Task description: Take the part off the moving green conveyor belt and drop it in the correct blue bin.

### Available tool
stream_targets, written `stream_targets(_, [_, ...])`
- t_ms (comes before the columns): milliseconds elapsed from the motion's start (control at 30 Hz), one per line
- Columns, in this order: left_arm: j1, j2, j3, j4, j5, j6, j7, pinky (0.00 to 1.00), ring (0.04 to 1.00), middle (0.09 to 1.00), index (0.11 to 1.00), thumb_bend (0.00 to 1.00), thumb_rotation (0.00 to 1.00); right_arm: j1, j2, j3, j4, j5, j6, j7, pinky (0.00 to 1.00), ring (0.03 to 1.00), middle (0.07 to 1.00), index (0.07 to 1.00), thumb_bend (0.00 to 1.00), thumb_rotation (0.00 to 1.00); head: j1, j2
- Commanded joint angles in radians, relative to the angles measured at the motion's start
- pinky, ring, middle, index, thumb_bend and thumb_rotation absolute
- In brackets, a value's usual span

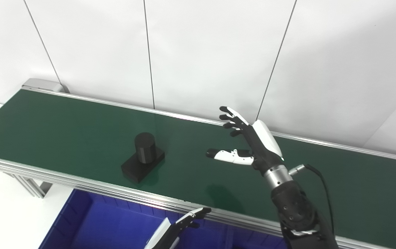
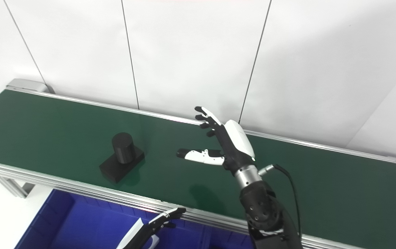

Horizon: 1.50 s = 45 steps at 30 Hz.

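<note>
A black part (image 1: 143, 157), a short cylinder standing on a flat rectangular base, rests on the green conveyor belt (image 1: 63, 124) near its front edge. My right hand (image 1: 249, 143) hovers above the belt to the right of the part, open, fingers spread and thumb pointing toward it, a clear gap between them. My left hand (image 1: 175, 230) is low at the bottom edge, over the blue bin (image 1: 90, 224), fingers extended and holding nothing.
The belt's aluminium rails (image 1: 80, 181) run along front and back. White wall panels stand behind. The blue bin sits below the belt's front rail; a divider splits it near my left hand. A cable (image 1: 322, 180) loops off the right wrist.
</note>
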Motion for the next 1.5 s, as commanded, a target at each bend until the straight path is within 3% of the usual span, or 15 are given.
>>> stream_targets(0, [-0.006, 0.013, -0.012, -0.025, -0.018, -0.036, 0.027, 0.78, 0.878, 0.918, 0.881, 0.96, 0.39, -0.051, 0.028, 0.018, -0.001, -0.023, -0.006, -0.024, 0.68, 0.784, 0.847, 0.921, 0.86, 0.63, -0.004, 0.003])
stream_targets(100, [-0.006, 0.013, -0.013, -0.025, -0.037, -0.036, 0.017, 0.79, 0.885, 0.920, 0.880, 0.96, 0.37, -0.074, 0.049, 0.045, 0.025, -0.044, 0.011, -0.016, 0.67, 0.790, 0.856, 0.921, 0.87, 0.64, -0.006, 0.003])
stream_targets(200, [-0.009, 0.017, -0.020, -0.022, -0.038, -0.036, 0.022, 0.79, 0.880, 0.919, 0.879, 0.97, 0.37, -0.100, 0.073, 0.064, 0.071, -0.052, 0.006, -0.020, 0.59, 0.719, 0.841, 0.917, 0.88, 0.62, -0.006, 0.004])
stream_targets(300, [-0.011, 0.023, -0.031, -0.023, -0.029, -0.036, 0.033, 0.79, 0.885, 0.921, 0.883, 0.96, 0.39, -0.124, 0.089, 0.080, 0.106, -0.062, 0.014, -0.013, 0.69, 0.814, 0.874, 0.923, 0.88, 0.61, -0.005, 0.007])
stream_targets(400, [-0.012, 0.030, -0.040, -0.030, 0.010, -0.036, 0.049, 0.78, 0.882, 0.920, 0.884, 0.96, 0.41, -0.155, 0.111, 0.102, 0.152, -0.083, 0.026, -0.017, 0.71, 0.828, 0.882, 0.924, 0.88, 0.61, -0.005, 0.007])
stream_targets(533, [-0.017, 0.041, -0.065, -0.032, 0.062, -0.036, 0.085, 0.78, 0.885, 0.916, 0.884, 0.96, 0.42, -0.181, 0.134, 0.117, 0.202, -0.095, 0.034, -0.019, 0.66, 0.785, 0.868, 0.922, 0.89, 0.61, 0.002, 0.008])
stream_targets(900, [-0.018, 0.041, -0.102, -0.034, 0.093, -0.036, 0.118, 0.80, 0.898, 0.914, 0.878, 0.98, 0.42, -0.234, 0.167, 0.157, 0.334, -0.108, 0.063, -0.012, 0.72, 0.861, 0.915, 0.936, 0.88, 0.56, 0.026, 0.014])
stream_targets(1167, [-0.024, 0.046, -0.138, -0.032, 0.101, -0.036, 0.154, 0.79, 0.885, 0.913, 0.877, 0.96, 0.41, -0.269, 0.178, 0.187, 0.458, -0.120, 0.048, -0.041, 0.69, 0.831, 0.896, 0.922, 0.87, 0.51, 0.039, 0.019])
stream_targets(1333, [-0.024, 0.050, -0.147, -0.035, 0.094, -0.036, 0.146, 0.78, 0.883, 0.920, 0.884, 0.96, 0.40, -0.285, 0.193, 0.190, 0.536, -0.117, 0.023, -0.069, 0.70, 0.840, 0.896, 0.913, 0.84, 0.46, 0.048, 0.021])
stream_targets(1467, [-0.020, 0.050, -0.147, -0.043, 0.100, -0.036, 0.145, 0.75, 0.870, 0.917, 0.887, 0.96, 0.40, -0.297, 0.206, 0.189, 0.601, -0.111, 0.012, -0.099, 0.69, 0.826, 0.888, 0.901, 0.76, 0.37, 0.054, 0.022])
